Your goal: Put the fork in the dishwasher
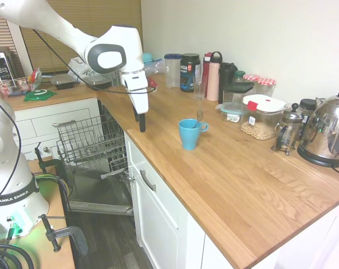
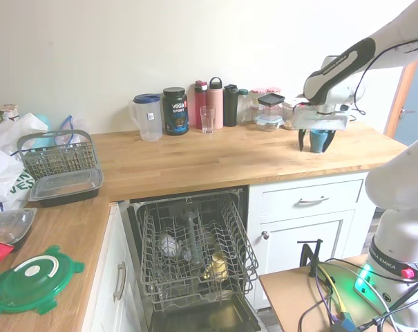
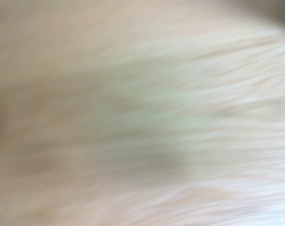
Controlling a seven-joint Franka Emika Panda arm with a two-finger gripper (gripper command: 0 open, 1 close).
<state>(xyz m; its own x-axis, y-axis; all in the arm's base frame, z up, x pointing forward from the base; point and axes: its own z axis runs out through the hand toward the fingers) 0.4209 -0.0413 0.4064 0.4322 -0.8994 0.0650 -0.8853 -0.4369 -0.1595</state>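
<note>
The fork (image 1: 199,117) stands in a blue mug (image 1: 189,134) on the wooden counter, its silvery head sticking up past the rim. My gripper (image 1: 140,121) hangs fingers-down over the counter's front edge, to the left of the mug and apart from it. In the second exterior view the gripper (image 2: 316,144) is open and empty, and the mug (image 2: 318,140) shows behind the gap between its fingers. The dishwasher (image 2: 195,242) sits under the counter with its door down and its wire rack (image 1: 91,143) pulled out. The wrist view shows only blurred wood.
Bottles, a jug and jars (image 1: 208,75) line the wall behind the mug. A lidded jar (image 1: 261,116), a French press (image 1: 288,130) and a kettle (image 1: 328,130) stand further right. A cutlery basket (image 2: 55,153) and containers sit on the side counter.
</note>
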